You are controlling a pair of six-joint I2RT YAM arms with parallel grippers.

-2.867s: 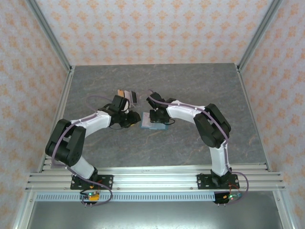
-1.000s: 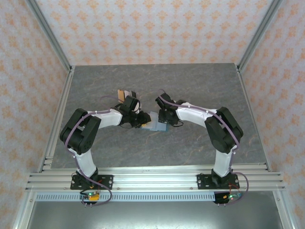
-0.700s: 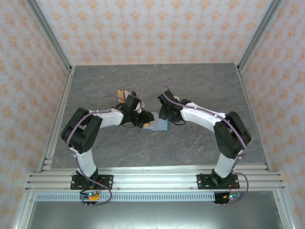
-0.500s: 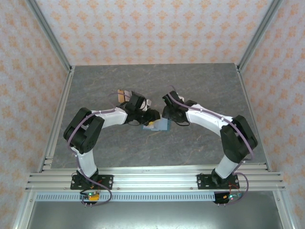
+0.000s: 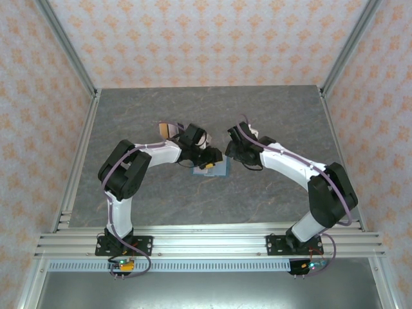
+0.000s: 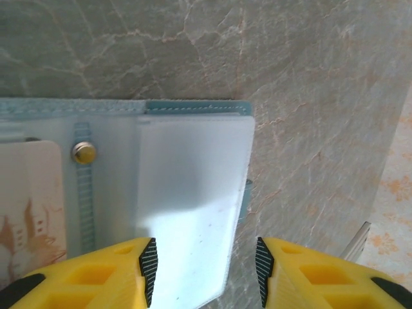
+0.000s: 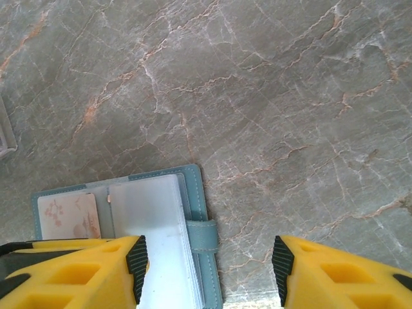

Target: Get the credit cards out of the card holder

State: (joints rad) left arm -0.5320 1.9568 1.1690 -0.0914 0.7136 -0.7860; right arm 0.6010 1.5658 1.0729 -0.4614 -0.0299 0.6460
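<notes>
- A grey marbled table [image 5: 257,109] stands inside walls [image 5: 206,38] papered with an orange pattern.
- The left gripper [image 6: 205,270] hangs over the open card holder [image 6: 193,107], jaws partly apart and clamping nothing.
- A clear sleeve [image 6: 193,180] of the holder lies flat below the gap between its yellow fingers [image 6: 96,277].
- Off its left finger sit a snap stud [image 6: 84,152] and a pale card [image 6: 29,193] with reddish print, tucked in a pocket.
- The right gripper [image 7: 209,267] is about half open and empty over bare table; the card holder [image 7: 196,193] lies under its left finger.
- From above, a brown card [image 5: 167,129] lies on the table beyond the left gripper [image 5: 209,165], apart from the holder.
</notes>
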